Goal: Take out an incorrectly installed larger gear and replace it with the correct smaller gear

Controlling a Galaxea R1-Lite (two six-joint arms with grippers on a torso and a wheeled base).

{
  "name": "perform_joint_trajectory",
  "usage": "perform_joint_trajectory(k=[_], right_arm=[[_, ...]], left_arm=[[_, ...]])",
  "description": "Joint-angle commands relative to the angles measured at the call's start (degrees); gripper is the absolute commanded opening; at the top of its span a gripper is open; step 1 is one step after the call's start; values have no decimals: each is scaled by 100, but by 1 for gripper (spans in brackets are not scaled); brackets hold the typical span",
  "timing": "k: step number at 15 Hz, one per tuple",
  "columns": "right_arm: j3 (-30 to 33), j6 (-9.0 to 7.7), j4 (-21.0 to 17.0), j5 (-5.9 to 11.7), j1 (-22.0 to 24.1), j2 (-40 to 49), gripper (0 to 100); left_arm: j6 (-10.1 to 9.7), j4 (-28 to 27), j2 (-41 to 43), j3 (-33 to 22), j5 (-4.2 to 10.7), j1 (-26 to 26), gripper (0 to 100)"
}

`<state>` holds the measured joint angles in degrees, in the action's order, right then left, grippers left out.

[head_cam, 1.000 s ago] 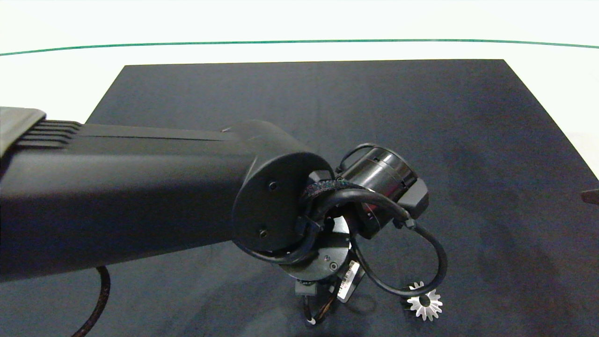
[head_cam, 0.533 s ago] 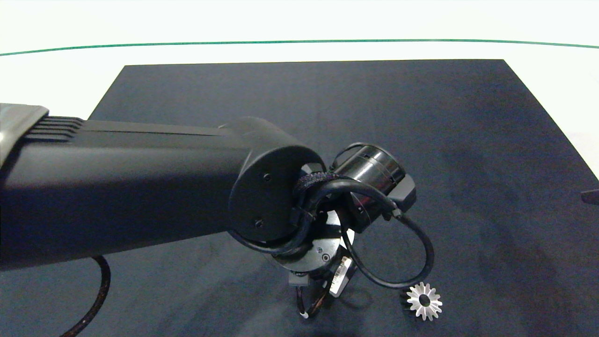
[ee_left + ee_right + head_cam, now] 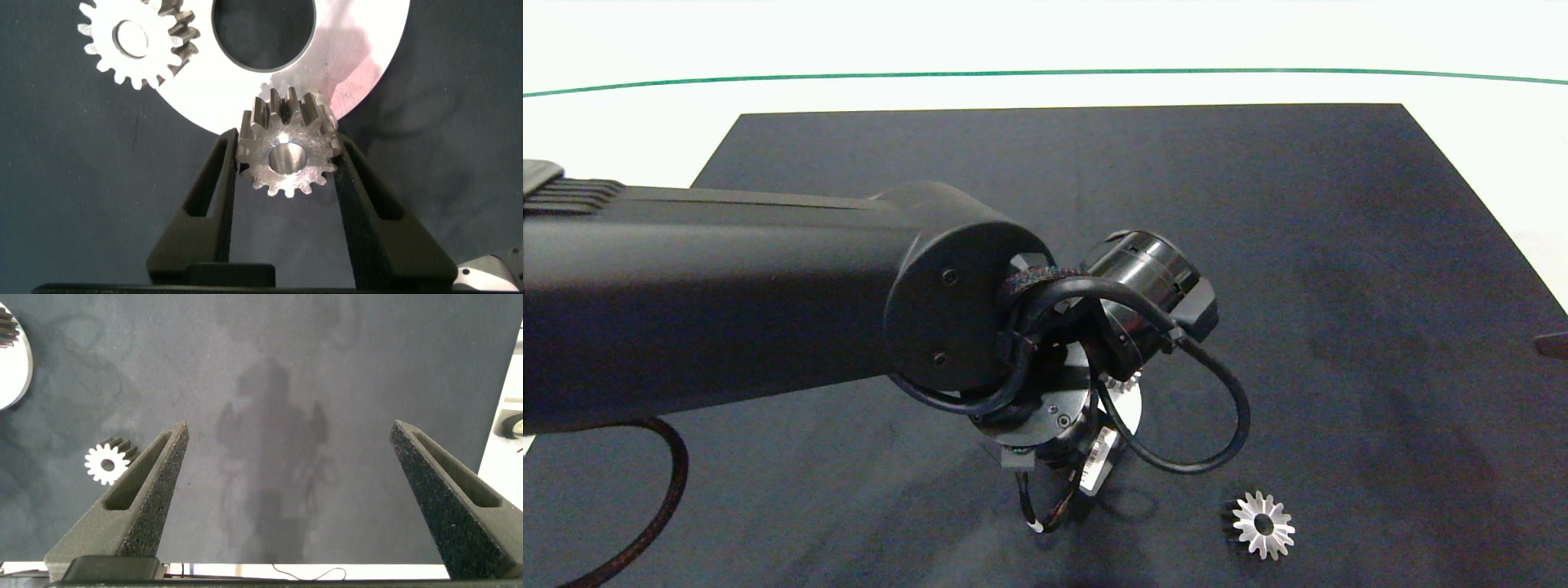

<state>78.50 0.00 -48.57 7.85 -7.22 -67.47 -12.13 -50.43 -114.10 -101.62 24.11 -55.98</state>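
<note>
Two grey fingers (image 3: 214, 192) of the left gripper (image 3: 286, 144) pinch the smaller gear (image 3: 286, 155) from either side, their tips pressed against its short teeth. The gear's flat face and round centre hole are turned towards the wrist camera. In the head view the left arm (image 3: 727, 302) comes in from the left and hides its own gripper above the middle of the dark mat (image 3: 1339, 245).

The held gear sits at the rim of a silver plate (image 3: 359, 49) with a large round opening. From this view I cannot tell whether it touches the plate or hangs just above it. Farther along the plate another short-toothed gear (image 3: 131, 41) lies flat, its own toothed side showing darker.

To the right of the plate, well apart from it, the larger gear (image 3: 1263, 525) lies flat on the mat, its long teeth pointing outward.

At the far right edge sits the right gripper (image 3: 286, 429) — fingers spread wide over bare mat, the larger gear (image 3: 106, 462) just outside one of them.
</note>
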Motion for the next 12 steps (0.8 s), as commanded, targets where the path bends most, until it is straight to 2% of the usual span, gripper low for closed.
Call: perform_joint_trajectory(k=[1, 8, 10, 12], right_arm=[[-10, -9, -30, 6, -8, -11, 100], [-10, -18, -30, 6, -8, -11, 100], [-10, -26, -30, 6, -8, -11, 100], [-10, -18, -30, -3, -8, -20, 100]], left_arm=[[-61, -37, 20, 46, 14, -27, 10], [-88, 148, -130, 230, 32, -124, 10], [-88, 183, -182, 213, 138, -124, 10], [-70, 183, -174, 169, 138, -133, 10]])
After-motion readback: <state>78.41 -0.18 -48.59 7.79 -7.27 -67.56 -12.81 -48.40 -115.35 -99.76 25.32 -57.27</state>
